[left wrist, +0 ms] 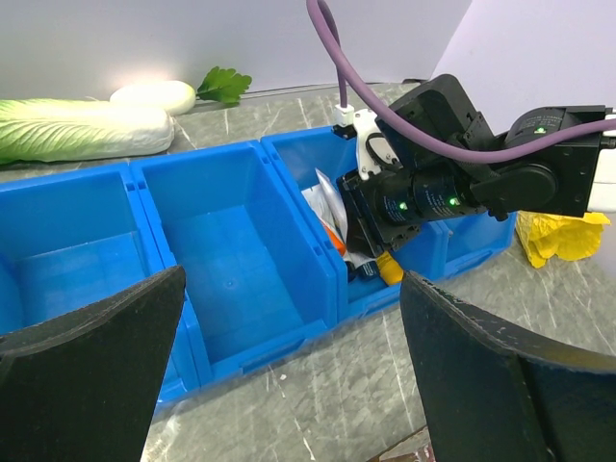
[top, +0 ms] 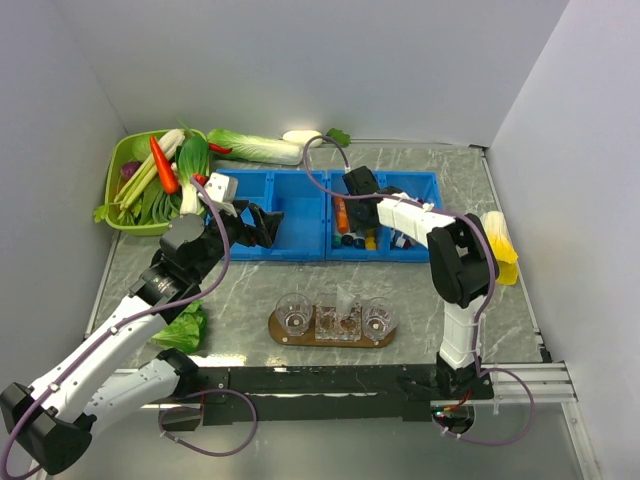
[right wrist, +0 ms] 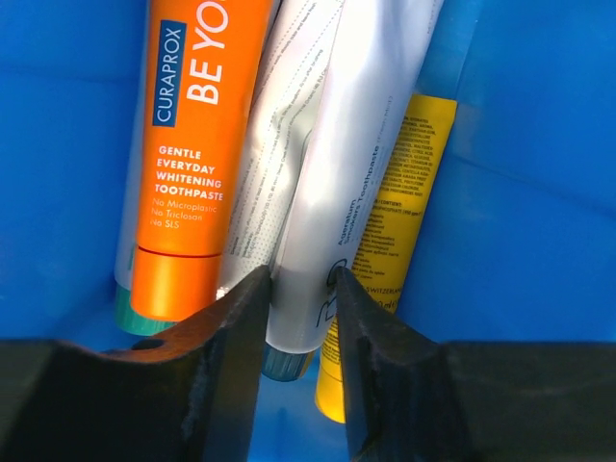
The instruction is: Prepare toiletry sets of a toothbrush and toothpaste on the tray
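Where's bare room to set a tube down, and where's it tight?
Free: the marble strip between the blue bins and the tray, and the patch between the tray and the green leaf. The two bin compartments by the left gripper are bare. Tight: the tray, full of glass cups, and the compartment where the right gripper flanks the toothpaste.

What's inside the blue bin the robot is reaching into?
In the blue bin: an orange tube, a silvery toothpaste, a white tube and a yellow tube. The jaws cover small parts of them and anything underneath.
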Robot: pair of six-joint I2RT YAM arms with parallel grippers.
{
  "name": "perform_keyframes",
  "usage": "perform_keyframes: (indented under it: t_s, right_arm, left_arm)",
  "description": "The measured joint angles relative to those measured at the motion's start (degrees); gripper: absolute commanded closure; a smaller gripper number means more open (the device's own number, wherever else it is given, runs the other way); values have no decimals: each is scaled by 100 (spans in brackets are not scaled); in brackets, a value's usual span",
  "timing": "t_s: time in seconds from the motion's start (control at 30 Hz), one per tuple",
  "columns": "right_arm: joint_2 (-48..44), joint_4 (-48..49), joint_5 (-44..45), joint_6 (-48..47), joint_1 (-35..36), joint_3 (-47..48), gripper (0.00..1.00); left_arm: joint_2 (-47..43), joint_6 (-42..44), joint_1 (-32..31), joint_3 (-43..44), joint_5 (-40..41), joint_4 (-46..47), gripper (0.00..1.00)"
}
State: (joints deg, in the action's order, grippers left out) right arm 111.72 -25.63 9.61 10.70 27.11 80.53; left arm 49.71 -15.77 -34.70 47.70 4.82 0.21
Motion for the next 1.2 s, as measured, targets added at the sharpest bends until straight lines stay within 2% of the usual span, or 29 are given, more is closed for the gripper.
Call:
perform_keyframes:
  t_s: [0.23,0.37,0.8,1.2]
  right_arm:
    - [0,-28,2,17,-9,11,85]
    - [0,-31,4,15,-11,11,100]
    - [-96,-94,35,-31,-11,15,100]
    - [-920,28,-7,-160,-11,-83,100]
  left_arm:
    - [0,0,-7,0,0,0,3]
    - [0,0,-15,0,0,0,3]
    - [0,0,-33,0,0,0,3]
    - [7,0,-50,0,-2,0,3]
